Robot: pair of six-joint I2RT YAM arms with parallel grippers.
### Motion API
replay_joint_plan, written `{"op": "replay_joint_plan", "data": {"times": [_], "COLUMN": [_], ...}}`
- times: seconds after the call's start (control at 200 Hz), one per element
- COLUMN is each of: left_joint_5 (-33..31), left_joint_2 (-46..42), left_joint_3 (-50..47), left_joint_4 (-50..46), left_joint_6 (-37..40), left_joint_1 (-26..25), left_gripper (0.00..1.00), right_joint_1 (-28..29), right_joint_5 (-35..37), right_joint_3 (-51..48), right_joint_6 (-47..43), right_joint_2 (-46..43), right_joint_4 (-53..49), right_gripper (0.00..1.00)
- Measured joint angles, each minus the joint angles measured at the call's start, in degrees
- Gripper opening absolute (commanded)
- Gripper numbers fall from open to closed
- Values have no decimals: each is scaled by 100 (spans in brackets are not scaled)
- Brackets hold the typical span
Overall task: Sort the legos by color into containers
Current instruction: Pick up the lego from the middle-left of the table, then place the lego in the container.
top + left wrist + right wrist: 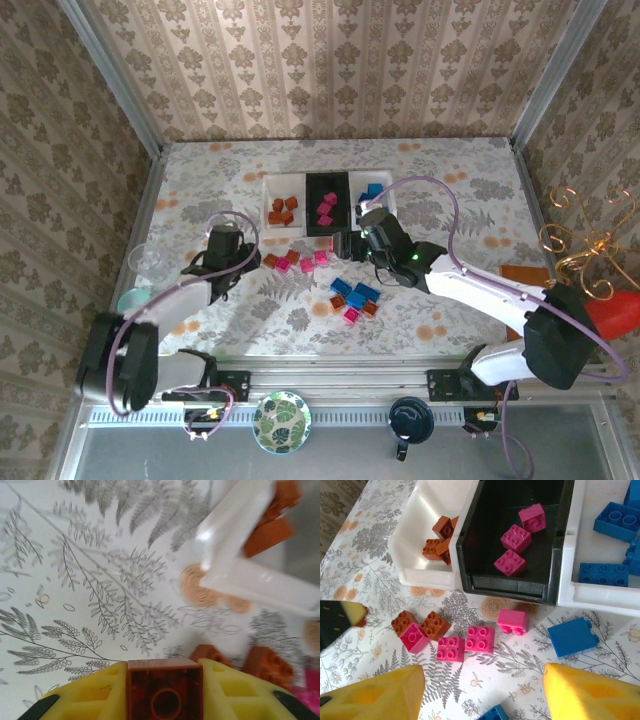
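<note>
My left gripper (164,692) is shut on an orange-brown lego (164,680), held just above the table left of the loose pile; in the top view it (243,256) sits near the left white tray (268,203). Two more orange-brown legos (265,662) lie just ahead. My right gripper (482,680) hangs open over several pink legos (480,639), two orange-brown ones (435,625) and a blue one (572,636). The left white tray (427,575) holds orange-brown legos, the black tray (510,587) pink ones, the right white tray (600,602) blue ones.
A second loose group of blue, pink and orange-brown legos (355,295) lies nearer the arms' bases. A clear cup (150,260) stands at the left edge. A green leaf plate (281,421) rests on the front rail. A gold wire ornament (585,245) and a red cone (615,315) are at the right.
</note>
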Motion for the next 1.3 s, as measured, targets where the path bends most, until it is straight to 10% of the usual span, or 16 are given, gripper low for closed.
{"op": "replay_joint_plan", "data": {"times": [0.21,0.54,0.78,1.3], "left_joint_5": [-13,-52,-164,-151], "left_joint_2": [-251,2649,3871,863], "left_joint_3": [1091,3832,4999,2876], "left_joint_4": [-575,-894,-1408,-909], "left_joint_6": [114,610,815,767], "left_joint_1": [-258,-404,-409,-1495], "left_gripper": [36,36,67,100], "right_joint_1": [0,0,0,0], "right_joint_5": [9,26,42,11], "right_joint_3": [-197,-422,-651,-715], "right_joint_6": [61,212,328,319], "right_joint_2": [-116,-278,-481,-282], "right_joint_4": [44,39,33,20], "right_gripper": [65,65,65,66]}}
